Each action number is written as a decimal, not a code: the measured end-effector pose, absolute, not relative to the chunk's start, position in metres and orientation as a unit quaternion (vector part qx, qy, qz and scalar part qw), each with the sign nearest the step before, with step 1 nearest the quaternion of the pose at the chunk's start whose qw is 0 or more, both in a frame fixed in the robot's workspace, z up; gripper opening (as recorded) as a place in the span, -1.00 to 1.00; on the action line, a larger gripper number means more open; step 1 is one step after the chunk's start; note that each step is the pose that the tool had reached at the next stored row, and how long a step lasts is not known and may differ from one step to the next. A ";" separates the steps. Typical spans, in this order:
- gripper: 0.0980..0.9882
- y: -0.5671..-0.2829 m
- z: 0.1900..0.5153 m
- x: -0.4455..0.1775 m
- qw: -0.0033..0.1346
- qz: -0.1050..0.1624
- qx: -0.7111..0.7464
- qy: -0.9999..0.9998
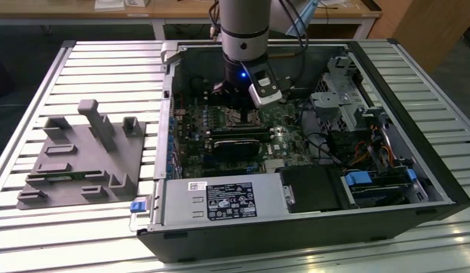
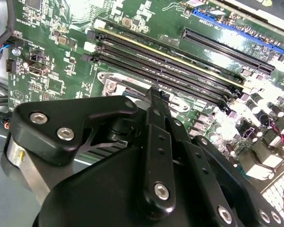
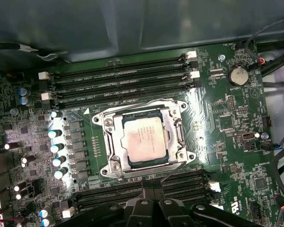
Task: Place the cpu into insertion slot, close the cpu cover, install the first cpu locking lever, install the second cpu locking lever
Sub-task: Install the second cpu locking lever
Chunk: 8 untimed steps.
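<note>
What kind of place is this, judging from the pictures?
Probably a robotics lab or test bench. An open computer case lies on a slatted metal table, a grey fixture with holders sits beside it, and a robot arm reaches down over the cpu on the motherboard.
</note>
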<state>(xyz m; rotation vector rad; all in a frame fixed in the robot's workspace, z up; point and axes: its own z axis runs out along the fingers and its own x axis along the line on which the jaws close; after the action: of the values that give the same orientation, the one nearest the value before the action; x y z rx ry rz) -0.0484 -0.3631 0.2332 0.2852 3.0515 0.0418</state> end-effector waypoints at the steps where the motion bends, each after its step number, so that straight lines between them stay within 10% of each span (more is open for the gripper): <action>1: -0.98 -0.363 0.233 -0.048 0.038 0.014 0.093 0.995; 8: -0.98 -0.364 0.232 -0.052 0.038 0.014 0.093 0.995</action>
<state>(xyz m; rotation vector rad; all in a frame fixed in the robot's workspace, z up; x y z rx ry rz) -0.0517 -0.3637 0.2321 0.2852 3.0516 0.0417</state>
